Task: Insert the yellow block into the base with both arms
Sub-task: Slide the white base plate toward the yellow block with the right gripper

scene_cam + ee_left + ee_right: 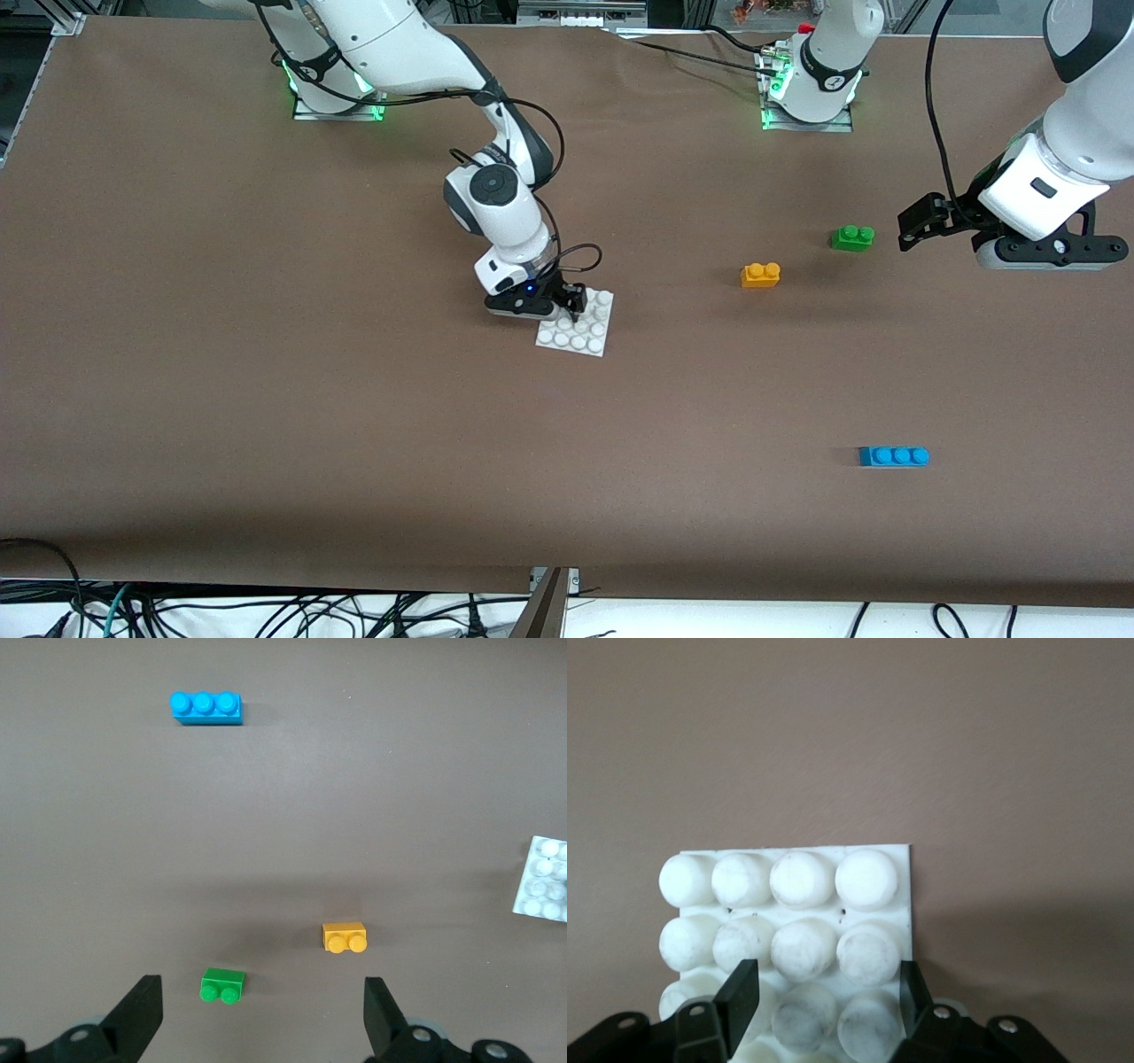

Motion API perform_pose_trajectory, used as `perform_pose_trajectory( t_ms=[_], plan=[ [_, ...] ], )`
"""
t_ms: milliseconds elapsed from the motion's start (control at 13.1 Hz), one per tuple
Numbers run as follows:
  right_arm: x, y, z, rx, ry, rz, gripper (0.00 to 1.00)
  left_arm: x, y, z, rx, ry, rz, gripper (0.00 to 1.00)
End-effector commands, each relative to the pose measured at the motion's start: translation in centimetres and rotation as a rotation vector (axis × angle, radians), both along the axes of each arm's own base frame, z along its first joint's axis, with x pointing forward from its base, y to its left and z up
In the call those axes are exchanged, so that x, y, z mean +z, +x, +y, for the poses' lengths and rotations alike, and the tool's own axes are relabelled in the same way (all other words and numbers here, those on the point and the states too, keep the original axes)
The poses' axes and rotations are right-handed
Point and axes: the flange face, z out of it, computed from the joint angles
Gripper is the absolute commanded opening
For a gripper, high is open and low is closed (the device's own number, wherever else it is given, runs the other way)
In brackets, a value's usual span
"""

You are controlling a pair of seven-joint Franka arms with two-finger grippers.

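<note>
The yellow block [760,276] [344,936] lies alone on the brown table, toward the left arm's end. The white studded base [592,335] [806,881] lies flat near the table's middle. My right gripper [571,306] [826,970] is down on the base's edge farthest from the front camera and is shut on it, its fingers spanning two studs. My left gripper [1050,257] [261,985] hangs open over the table's left-arm end, above the green brick and apart from the yellow block. The left wrist view catches one edge of the base [542,879].
A green two-stud brick [852,237] [221,985] sits beside the yellow block, a little farther from the front camera. A blue three-stud brick [893,456] [205,707] lies nearer the front camera. Cables hang below the table's front edge.
</note>
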Motion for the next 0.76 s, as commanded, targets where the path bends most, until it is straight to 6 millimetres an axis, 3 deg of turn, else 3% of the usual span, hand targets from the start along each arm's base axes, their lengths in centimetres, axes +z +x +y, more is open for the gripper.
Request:
perform_pose_trajectory(
  t_ms=[0, 381, 686],
  plan=[
    [-0.2, -0.6, 1.6, 0.008, 0.008, -0.011, 0.71, 0.5, 0.4, -0.1, 0.009, -0.024, 0.011, 1.00],
    [0.1, -3.4, 4.2, 0.088, -0.032, -0.055, 0.71, 0.6, 0.3, -0.1, 0.009, -0.024, 0.009, 1.00],
    [0.4, -2.3, 3.2, 0.096, -0.071, -0.085, 0.71, 0.5, 0.4, -0.1, 0.009, -0.024, 0.011, 1.00]
  ],
)
